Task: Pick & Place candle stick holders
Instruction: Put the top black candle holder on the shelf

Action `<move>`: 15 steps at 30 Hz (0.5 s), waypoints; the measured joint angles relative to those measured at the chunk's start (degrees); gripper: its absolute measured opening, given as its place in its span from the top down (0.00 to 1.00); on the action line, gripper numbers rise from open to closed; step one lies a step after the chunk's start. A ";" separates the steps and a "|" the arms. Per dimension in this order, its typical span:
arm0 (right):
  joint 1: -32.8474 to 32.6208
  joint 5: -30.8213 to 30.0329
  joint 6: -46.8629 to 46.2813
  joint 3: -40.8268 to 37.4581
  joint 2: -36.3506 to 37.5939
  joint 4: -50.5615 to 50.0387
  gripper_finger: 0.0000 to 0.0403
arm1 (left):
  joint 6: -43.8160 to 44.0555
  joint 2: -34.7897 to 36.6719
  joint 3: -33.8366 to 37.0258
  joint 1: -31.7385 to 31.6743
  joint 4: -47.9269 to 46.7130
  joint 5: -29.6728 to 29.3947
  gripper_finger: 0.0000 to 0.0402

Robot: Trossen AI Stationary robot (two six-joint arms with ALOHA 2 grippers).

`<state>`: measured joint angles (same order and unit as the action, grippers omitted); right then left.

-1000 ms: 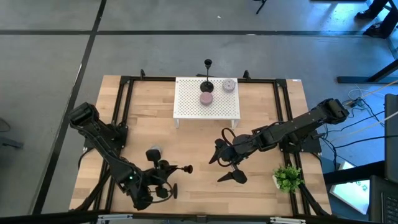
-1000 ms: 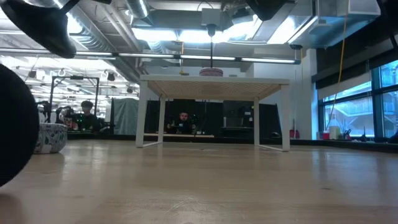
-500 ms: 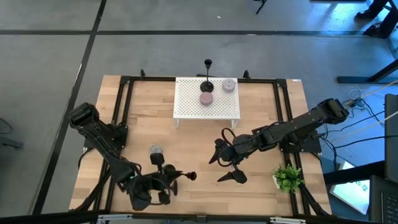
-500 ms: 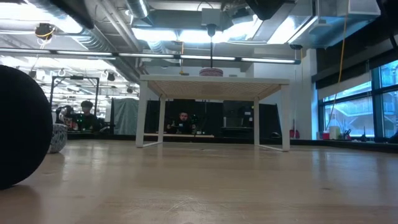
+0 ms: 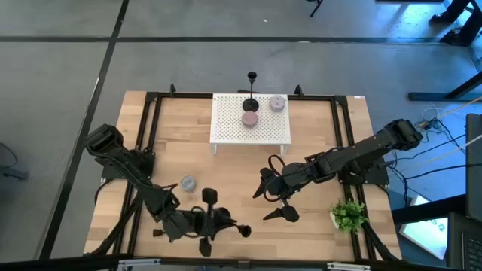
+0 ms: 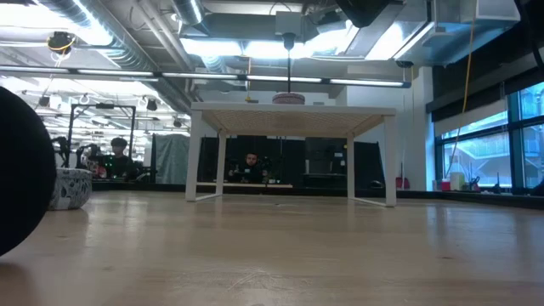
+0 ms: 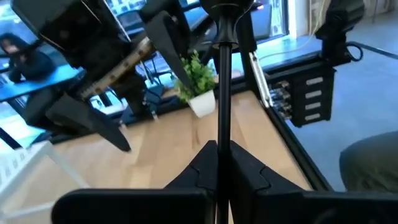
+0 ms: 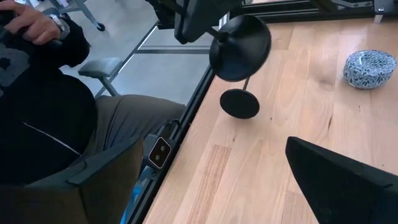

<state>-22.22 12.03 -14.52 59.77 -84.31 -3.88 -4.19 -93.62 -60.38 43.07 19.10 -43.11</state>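
The left gripper (image 5: 205, 223), working over the near left part of the table (image 5: 316, 162), is clamping its fingers (image 7: 249, 171) tight on the thin stem of a candle stick holder (image 5: 226, 223). That holder is lying roughly level above the wood; in the high view its stem is running from the gripper toward the table's middle, ending in a small dark knob. The left wrist view is showing the same stem (image 7: 222, 106) passing straight out between the closed fingers. Whether any part of it is touching the table cannot be told.

A blue-and-white patterned bowl (image 5: 187, 184) is sitting on the table just beside the left arm.

The right gripper (image 5: 273, 197) is hovering over the table's middle right with its jaws standing wide apart and grasping nothing. In the right wrist view one dark finger (image 8: 348, 180) is filling the corner, while the held holder's flared candle cup is facing the camera, with a dark round shape (image 8: 239, 103) below it on the wood.

A second candle stick holder (image 5: 251, 94) is standing upright on the white perforated stand (image 5: 230, 124) at the far edge, next to two small round candles (image 5: 250, 119).

A potted green plant (image 5: 348, 214) is sitting at the near right corner. A seated person (image 8: 43, 93) is showing beyond the table's edge.
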 joint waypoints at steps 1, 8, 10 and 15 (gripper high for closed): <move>0.00 0.00 0.00 0.00 0.00 0.00 0.02 | -0.82 0.00 0.00 -0.48 0.95 0.76 0.98; 0.00 0.02 0.39 0.00 0.02 -0.11 0.02 | -3.94 -0.01 0.00 -3.83 5.29 7.86 0.98; 0.00 0.02 0.39 0.00 0.00 -0.11 0.02 | -4.86 -0.02 0.65 -4.79 8.09 10.10 0.98; 0.00 0.02 0.42 0.00 0.04 -0.18 0.02 | -7.58 -0.02 9.13 -7.16 29.77 18.13 0.98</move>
<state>-22.22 12.05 -14.10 59.77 -84.28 -4.06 -11.77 -93.65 -51.25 35.91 48.86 -24.98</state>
